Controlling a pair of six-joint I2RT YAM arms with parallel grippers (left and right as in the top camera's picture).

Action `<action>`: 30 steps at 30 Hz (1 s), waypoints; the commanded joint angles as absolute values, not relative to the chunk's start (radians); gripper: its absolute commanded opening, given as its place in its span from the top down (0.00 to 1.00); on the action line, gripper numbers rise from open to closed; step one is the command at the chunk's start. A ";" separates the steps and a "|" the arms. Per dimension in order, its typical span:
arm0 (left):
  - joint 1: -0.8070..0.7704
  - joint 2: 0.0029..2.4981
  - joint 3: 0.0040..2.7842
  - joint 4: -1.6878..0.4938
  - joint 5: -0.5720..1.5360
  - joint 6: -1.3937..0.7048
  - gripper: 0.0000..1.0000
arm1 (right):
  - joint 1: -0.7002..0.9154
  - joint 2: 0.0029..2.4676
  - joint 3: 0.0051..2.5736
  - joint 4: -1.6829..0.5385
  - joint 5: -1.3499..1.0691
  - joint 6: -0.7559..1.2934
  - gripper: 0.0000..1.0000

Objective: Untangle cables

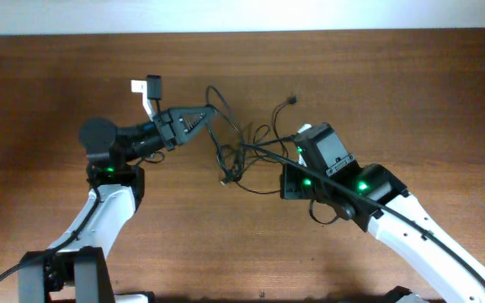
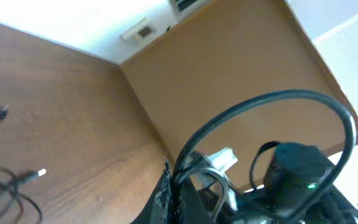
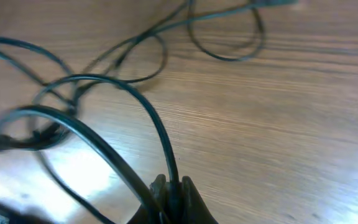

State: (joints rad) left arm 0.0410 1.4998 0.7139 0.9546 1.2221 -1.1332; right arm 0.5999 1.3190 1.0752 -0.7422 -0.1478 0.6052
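**Right gripper [image 3: 173, 194] pinching a strand: pull-apart under way**

Clamped hard on one strand of the cables [image 3: 143, 106]; no gap visible between the tips from the right wrist. Strand arching up out of the pinch, then dropping into loose loops on the table [image 3: 303, 137].

Rest of the cables bunched mid-table between the two arms, with loops crossing and one plug [image 1: 225, 180] at the lower edge of the tangle.

Step judged: drawing the bunch apart from two sides.

- Pull slowly, outward and away from the opposite arm.
- Keep the strand low, so loops slide rather than cinch.
- Watch the plug for snagging inside a loop.
- Stop if the whole bunch drags as one; regrip closer to the crossing.

Left gripper [image 1: 211, 108]: fingers drawn to a point at the upper-left loop. Looks closed on it, though the contact is too small to confirm from overhead. Clearer from the left wrist view: fingertips closed, a cable looping out of them.
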 commanded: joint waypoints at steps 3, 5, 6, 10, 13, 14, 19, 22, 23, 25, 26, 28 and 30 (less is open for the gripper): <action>-0.089 1.504 0.719 0.826 1.242 -0.915 1.00 | 0.595 1.313 1.089 -0.545 -0.373 0.585 0.96; -0.132 1.504 0.719 0.752 1.237 -0.824 1.00 | 0.595 1.313 1.089 -0.473 -0.434 0.575 0.96; -0.147 1.504 0.719 0.696 1.227 -0.775 1.00 | 0.594 1.312 1.089 -0.451 -0.439 0.575 0.96; -0.187 1.505 0.719 0.285 1.005 -0.604 1.00 | 0.593 1.305 1.089 -0.386 -0.432 0.575 0.96; -0.218 1.505 0.719 0.183 0.915 -0.604 1.00 | 0.593 1.305 1.089 -0.424 -0.305 0.576 0.96; -0.223 1.505 0.719 0.187 0.911 -0.605 1.00 | 0.593 1.306 1.089 -0.453 -0.247 0.576 0.95; -0.223 1.504 0.719 0.123 0.807 -0.648 1.00 | 0.593 1.351 1.089 -0.608 -0.065 0.576 0.01; -0.219 1.504 0.719 -0.021 0.578 -0.833 1.00 | 0.593 1.382 1.089 -0.680 -0.066 0.600 0.02; -0.218 1.504 0.719 -0.085 0.497 -0.943 1.00 | 0.593 1.384 1.089 -0.694 -0.066 0.603 0.02; -0.210 1.504 0.719 -0.194 0.413 -1.145 1.00 | 0.593 1.385 1.089 -0.716 -0.058 0.604 0.01; -0.202 1.504 0.719 -0.244 0.390 -1.232 1.00 | 0.593 1.385 1.089 -0.737 -0.023 0.637 0.02; -0.186 1.504 0.719 -0.293 0.366 -1.285 1.00 | 0.593 1.385 1.089 -0.801 0.077 0.749 0.01; -0.160 1.504 0.719 -0.324 0.347 -1.291 1.00 | 0.593 1.385 1.089 -0.854 0.117 0.802 0.02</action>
State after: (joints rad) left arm -0.1928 1.5013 0.7177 -0.2966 0.4408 -1.1606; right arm 0.5980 1.3830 1.0771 -0.8177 0.0086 0.6888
